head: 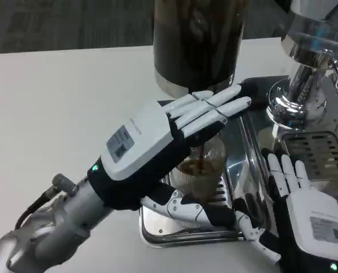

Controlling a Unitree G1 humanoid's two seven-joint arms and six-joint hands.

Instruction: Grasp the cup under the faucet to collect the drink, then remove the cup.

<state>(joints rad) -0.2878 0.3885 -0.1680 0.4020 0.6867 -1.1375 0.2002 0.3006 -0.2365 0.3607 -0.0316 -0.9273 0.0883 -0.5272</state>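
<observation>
A clear plastic cup point(206, 165) with brown drink in it stands on the steel drip tray point(237, 165), under the dark drink dispenser point(197, 40). A thin dark stream point(201, 152) falls into it. My left hand point(152, 148) reaches across from the left to the dispenser's tap above the cup, its fingers point(217, 108) stretched out. The palm hides the cup's left part. My right hand point(305, 210) rests to the right of the tray, fingers spread and apart from the cup, holding nothing.
A chrome machine part point(303, 74) with a metal grille point(320, 148) stands at the right, just beyond my right hand. The dispenser's base is directly behind the cup. White table point(61, 108) stretches away on the left.
</observation>
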